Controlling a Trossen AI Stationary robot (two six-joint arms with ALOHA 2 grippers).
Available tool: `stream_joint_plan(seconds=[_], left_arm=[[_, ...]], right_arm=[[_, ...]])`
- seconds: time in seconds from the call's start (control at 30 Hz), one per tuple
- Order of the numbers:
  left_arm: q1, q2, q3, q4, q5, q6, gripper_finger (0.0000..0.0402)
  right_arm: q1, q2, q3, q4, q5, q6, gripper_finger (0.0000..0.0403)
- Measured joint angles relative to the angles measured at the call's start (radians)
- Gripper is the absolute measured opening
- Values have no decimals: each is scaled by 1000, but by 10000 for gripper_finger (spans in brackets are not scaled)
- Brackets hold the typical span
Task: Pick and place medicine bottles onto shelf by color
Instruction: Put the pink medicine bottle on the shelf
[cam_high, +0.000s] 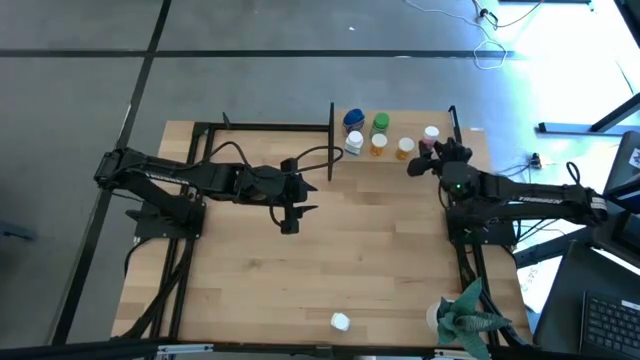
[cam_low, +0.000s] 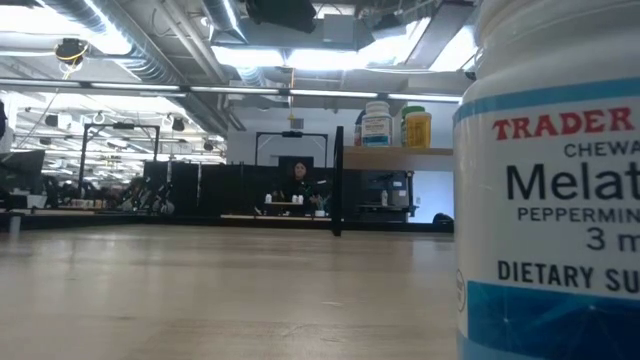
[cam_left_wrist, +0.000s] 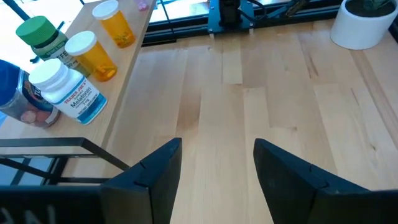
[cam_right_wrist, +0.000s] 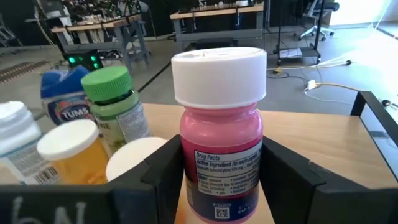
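between my right gripper's (cam_right_wrist: 221, 171) two dark fingers stands a pink medicine bottle with a white cap and dark label (cam_right_wrist: 219, 137), upright on the light wood shelf board with thin black uprights (cam_high: 400, 157) at the table's far edge; the fingers are clamped against its sides. just beside it on the same board sit two orange bottles with white caps (cam_right_wrist: 68, 149), a green-capped bottle (cam_right_wrist: 115, 102), a blue bottle (cam_right_wrist: 65, 99) and a white bottle with a blue-banded label (cam_left_wrist: 68, 90), all upright and close together. one more white bottle (cam_high: 341, 321) lies well apart from them, near the table's front edge; in the low view it looms at the right, label facing the camera. my left gripper (cam_left_wrist: 214, 177) hangs over the bare middle of the big light wood tabletop (cam_high: 370, 240), its fingers apart with nothing between them. a white pot holding a green paper-like plant (cam_high: 465, 318) stands at the front right corner.
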Motion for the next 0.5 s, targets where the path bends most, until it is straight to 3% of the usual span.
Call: stream_joint_plan(seconds=[0.33,0.5], left_arm=[[0,0,0,0,0,-1,193],[0,0,0,0,0,-1,193]], right_arm=[[82,44,0,-24,111,11,184],[138,48,0,-121,149,155,184]])
